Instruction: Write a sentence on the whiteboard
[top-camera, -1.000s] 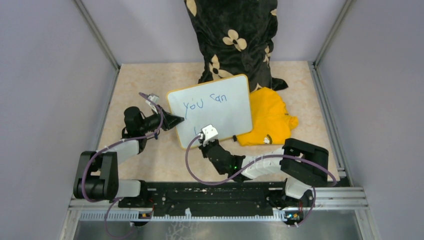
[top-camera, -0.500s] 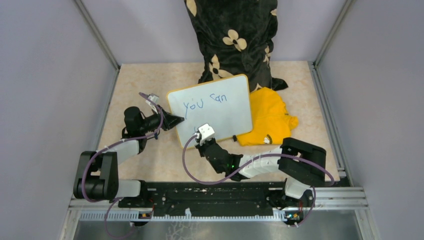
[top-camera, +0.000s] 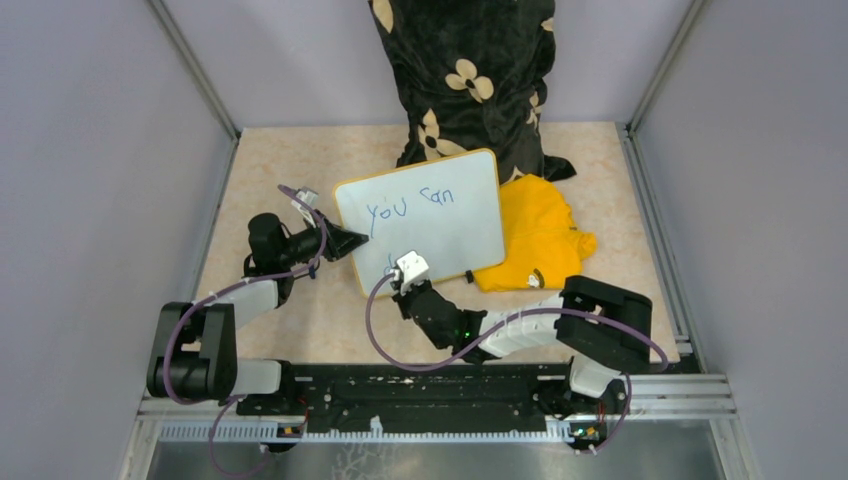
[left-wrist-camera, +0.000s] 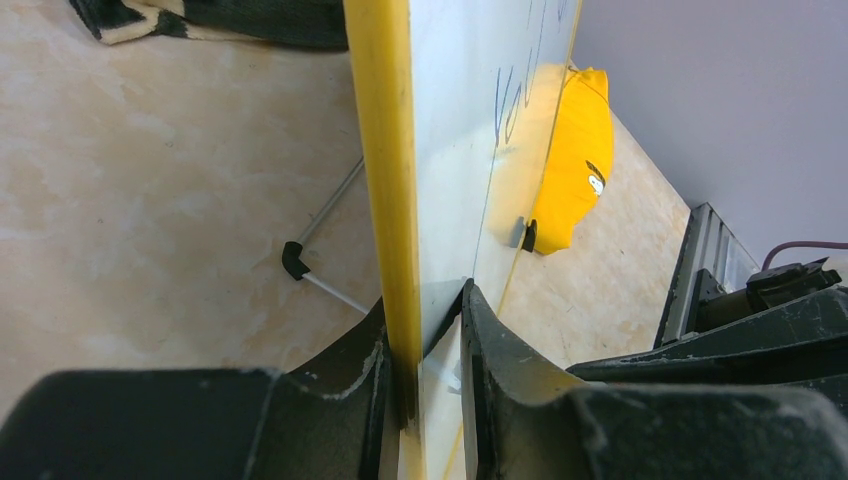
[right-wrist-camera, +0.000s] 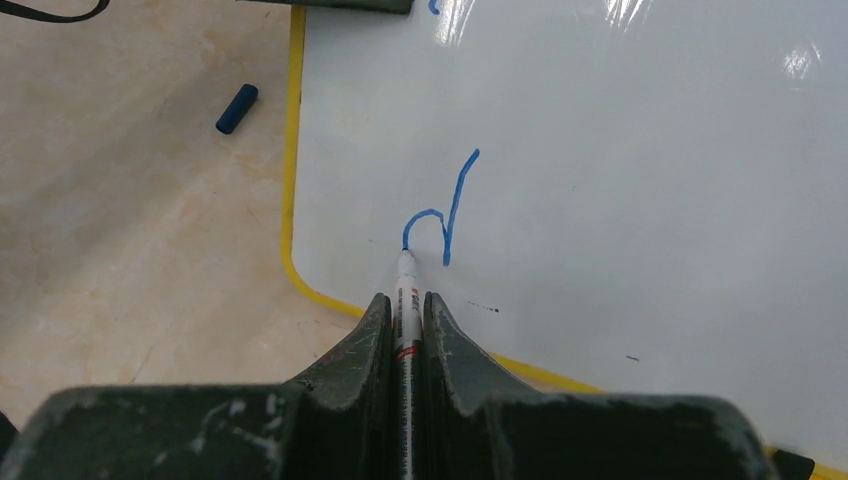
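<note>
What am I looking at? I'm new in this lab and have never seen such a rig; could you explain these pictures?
These are two robot arms bolted at a table's near edge. The wide picture looks down from above; the other two come from a camera on each wrist. The left gripper clamps the whiteboard's edge. The right gripper is shut on a marker, its tip at a half-drawn blue letter under "you can". A yellow cloth lies beside the board, a black flowered cloth behind it, a blue cap nearby.
</note>
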